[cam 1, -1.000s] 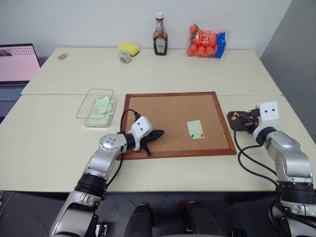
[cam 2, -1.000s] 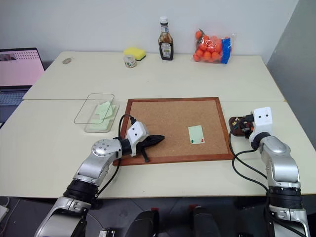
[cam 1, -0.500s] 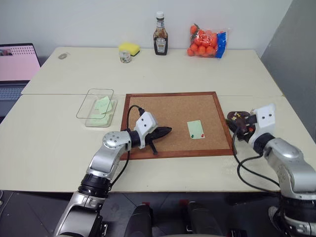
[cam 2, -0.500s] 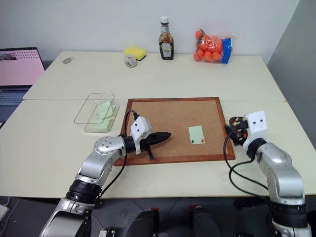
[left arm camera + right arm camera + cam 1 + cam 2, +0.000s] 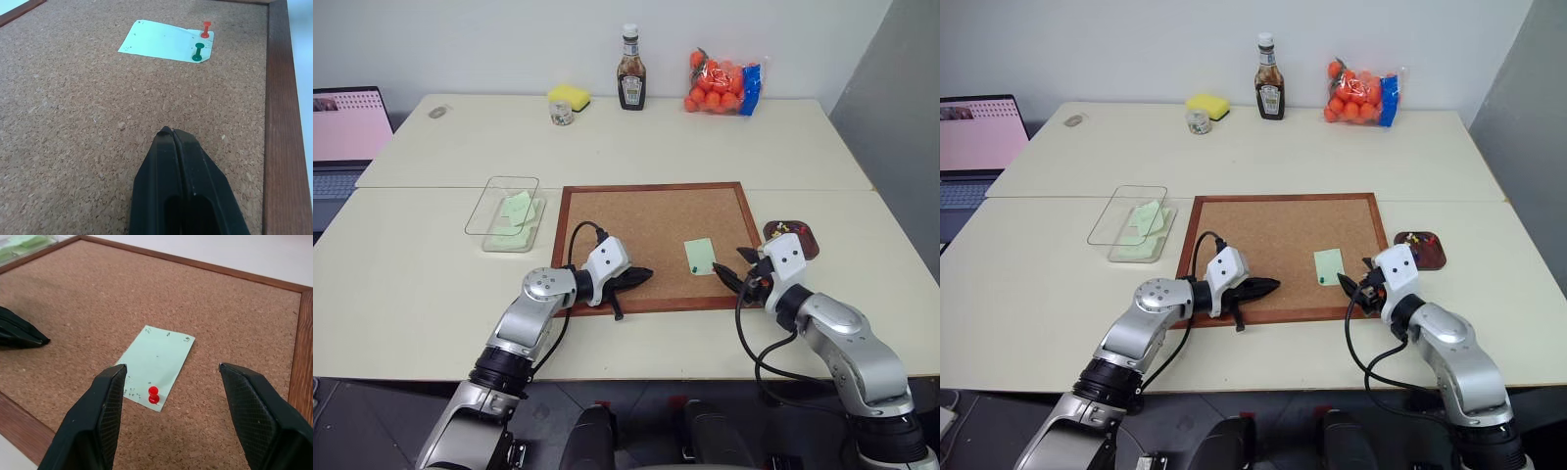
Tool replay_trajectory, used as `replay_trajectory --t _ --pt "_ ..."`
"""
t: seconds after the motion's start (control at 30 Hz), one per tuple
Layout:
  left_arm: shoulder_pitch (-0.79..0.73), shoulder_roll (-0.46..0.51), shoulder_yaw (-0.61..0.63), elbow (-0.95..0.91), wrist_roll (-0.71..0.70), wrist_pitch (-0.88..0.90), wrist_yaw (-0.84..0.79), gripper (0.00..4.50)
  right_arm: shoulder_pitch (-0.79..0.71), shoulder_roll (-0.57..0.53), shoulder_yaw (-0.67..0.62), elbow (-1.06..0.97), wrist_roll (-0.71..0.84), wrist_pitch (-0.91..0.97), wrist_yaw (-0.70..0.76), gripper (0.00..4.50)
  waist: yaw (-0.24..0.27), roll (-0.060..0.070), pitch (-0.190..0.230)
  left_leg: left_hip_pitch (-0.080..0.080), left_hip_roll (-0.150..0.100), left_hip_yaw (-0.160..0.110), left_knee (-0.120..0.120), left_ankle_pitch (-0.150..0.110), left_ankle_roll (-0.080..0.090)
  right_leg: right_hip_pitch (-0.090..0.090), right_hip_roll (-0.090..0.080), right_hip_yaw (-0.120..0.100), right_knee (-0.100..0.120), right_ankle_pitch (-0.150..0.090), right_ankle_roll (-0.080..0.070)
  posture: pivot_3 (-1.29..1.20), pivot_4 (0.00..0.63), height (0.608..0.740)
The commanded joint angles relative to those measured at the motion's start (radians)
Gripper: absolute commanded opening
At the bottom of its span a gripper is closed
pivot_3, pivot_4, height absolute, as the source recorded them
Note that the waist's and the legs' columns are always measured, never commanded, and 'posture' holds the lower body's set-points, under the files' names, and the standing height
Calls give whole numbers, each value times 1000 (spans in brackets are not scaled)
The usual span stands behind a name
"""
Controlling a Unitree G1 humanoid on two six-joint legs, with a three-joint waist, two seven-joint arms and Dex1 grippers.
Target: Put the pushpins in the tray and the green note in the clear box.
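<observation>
The pale green note (image 5: 700, 257) lies flat on the right half of the corkboard (image 5: 636, 220). A red pushpin (image 5: 206, 29) and a green pushpin (image 5: 198, 51) stick in the note's near end. My right gripper (image 5: 730, 264) hovers open at the board's right edge, just right of the note, its fingers (image 5: 98, 416) pointing toward the note with nothing held. My left gripper (image 5: 649, 272) is shut and empty, low over the board's near left part, pointing toward the note. The brown tray (image 5: 1438, 258) sits right of the board with several pins inside. The clear box (image 5: 480, 217) stands left of the board, green slips in it.
A sauce bottle (image 5: 630, 82), yellow sponge (image 5: 569, 96), small jar (image 5: 561, 114) and a bag of oranges (image 5: 720, 81) line the far edge of the table. A laptop (image 5: 347, 127) is at the far left.
My right gripper has swung left from above the tray to the board's right edge beside the note, opening a little wider. The left gripper stays shut, edged slightly toward the note.
</observation>
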Motion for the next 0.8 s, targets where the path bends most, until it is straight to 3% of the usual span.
replay_trajectory --t 0.03,0.43,0.67,0.8 --pt "4 -1 -12 5 17 -9 5 0 -21 -5 12 13 -12 -35 21 3186 0 0 0 0 0 0 0 0 0 0 0 0 0 0 0 0 150 740" --pt "9 -10 -7 -8 15 -10 15 0 -49 7 50 90 -54 -78 30 3186 1 0 0 0 0 0 0 0 0 0 0 0 0 0 0 0 150 740" --pt "15 -9 -6 -18 12 -8 17 0 -51 6 54 99 -59 -88 35 2025 1 0 0 0 0 0 0 0 0 0 0 0 0 0 0 0 150 740" --pt "17 -7 -6 -21 12 -7 18 0 -48 2 57 101 -61 -91 43 1100 1 0 0 0 0 0 0 0 0 0 0 0 0 0 0 0 150 740"
